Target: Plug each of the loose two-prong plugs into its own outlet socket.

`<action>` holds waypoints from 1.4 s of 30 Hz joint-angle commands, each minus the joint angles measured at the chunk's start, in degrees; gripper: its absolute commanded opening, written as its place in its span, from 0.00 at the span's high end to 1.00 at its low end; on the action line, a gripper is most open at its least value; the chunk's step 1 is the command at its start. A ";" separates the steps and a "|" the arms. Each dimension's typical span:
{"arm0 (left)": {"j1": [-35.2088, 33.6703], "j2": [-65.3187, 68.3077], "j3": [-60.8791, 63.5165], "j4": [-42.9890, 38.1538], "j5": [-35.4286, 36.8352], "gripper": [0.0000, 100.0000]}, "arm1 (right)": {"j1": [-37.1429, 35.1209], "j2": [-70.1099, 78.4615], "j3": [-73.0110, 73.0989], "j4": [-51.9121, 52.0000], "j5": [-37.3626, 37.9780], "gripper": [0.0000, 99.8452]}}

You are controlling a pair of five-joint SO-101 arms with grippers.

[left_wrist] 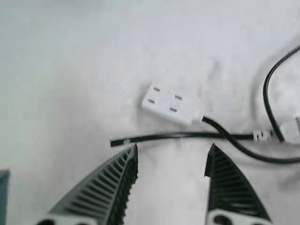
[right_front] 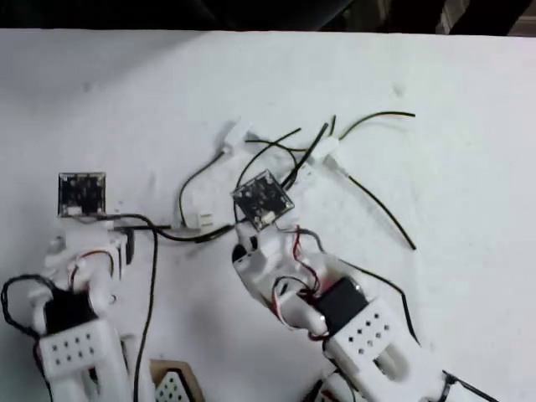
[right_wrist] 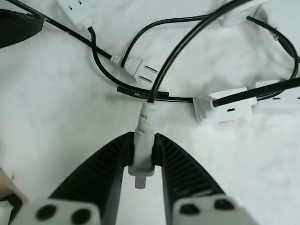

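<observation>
You see a white counter (right_front: 469, 75) spreading across the whole view, dark beyond its far edge. At its near edge sits a brown cardboard piece (right_front: 188, 374).

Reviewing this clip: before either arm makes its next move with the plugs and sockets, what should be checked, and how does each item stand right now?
1. Right pincer shut firmly on the white plug: ok.
2. Held plug's prongs pointing toward a socket: not ok; the prongs point back toward the pincer's base, away from the sockets.
3. Left pincer open and empty: ok.
4. Outlet socket ahead of the left pincer has its slots showing and nothing plugged in: ok.
5. Clear path from the left pincer to that socket: not ok; a black cord lies across between them.
6. Second loose plug lying on the table with both prongs exposed: ok.
</observation>
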 commanded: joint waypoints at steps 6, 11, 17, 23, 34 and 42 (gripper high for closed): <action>12.70 -26.07 1.32 6.15 8.09 0.76 | -1.71 -5.85 4.13 -5.76 -2.64 0.98; 18.07 -30.55 1.23 6.51 12.57 0.76 | -6.37 -9.10 7.82 -8.31 -2.64 0.98; 20.97 -30.37 1.32 7.74 14.95 0.76 | -8.66 -12.62 8.79 -8.22 -2.64 0.98; 29.14 -30.37 1.23 12.92 14.51 0.76 | -8.66 -13.05 8.97 -10.24 -2.64 0.98; 29.23 -30.37 5.45 8.53 14.42 0.76 | -13.14 -13.23 8.88 -10.86 -2.64 0.98; 29.67 -30.37 4.84 10.11 14.42 0.76 | -14.55 -12.79 8.97 -10.68 -2.64 0.98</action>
